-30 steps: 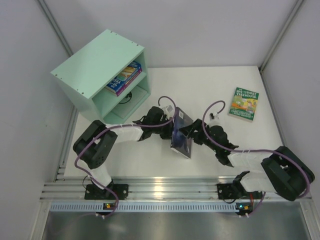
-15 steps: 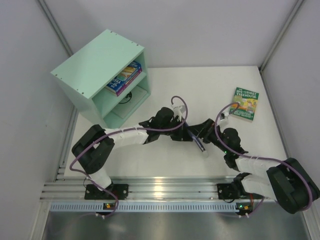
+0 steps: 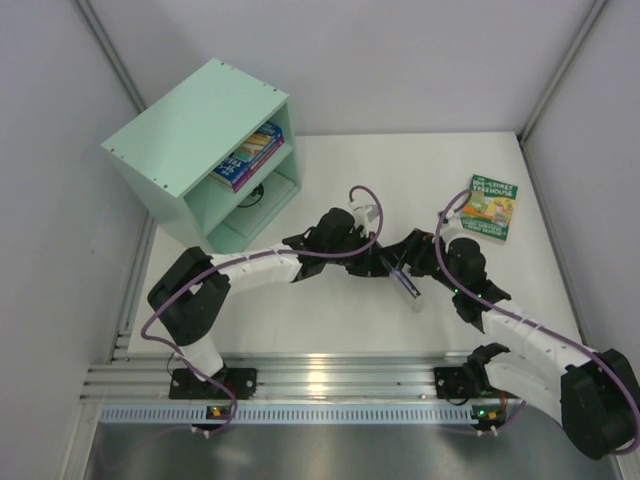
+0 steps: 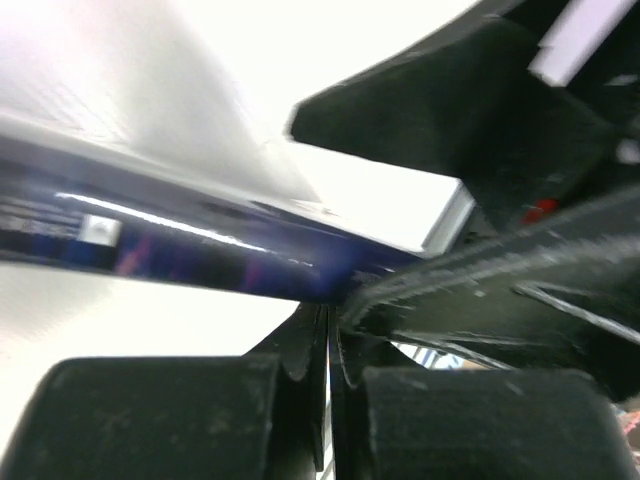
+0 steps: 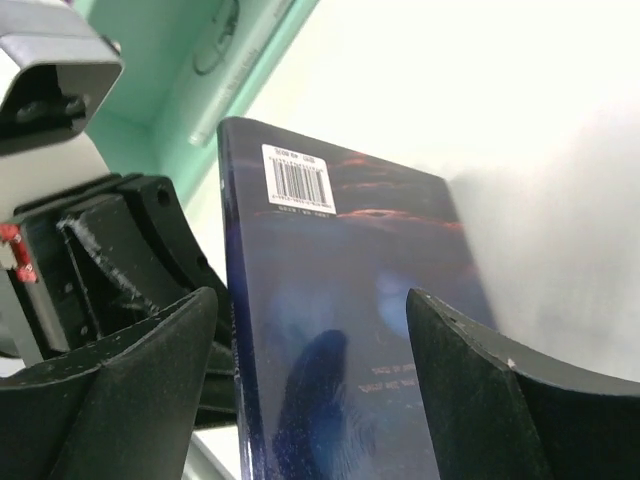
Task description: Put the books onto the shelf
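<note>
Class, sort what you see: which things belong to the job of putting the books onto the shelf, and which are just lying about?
Belongs to the job:
mint-green wooden shelf
two colourful paperbacks in its upper compartment
dark purple-blue paperback with a barcode
green paperback with a yellow picture

Just lying about:
small dark loop in the lower compartment, too small to identify

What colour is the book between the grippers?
The book is dark blue-purple, with a white barcode label; clearest in the right wrist view.

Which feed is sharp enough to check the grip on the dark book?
Left wrist: blurred, dark book too close, background blown out white. Right wrist: cover and barcode fairly crisp, background overexposed. Top external: sharp, evenly lit.
</note>
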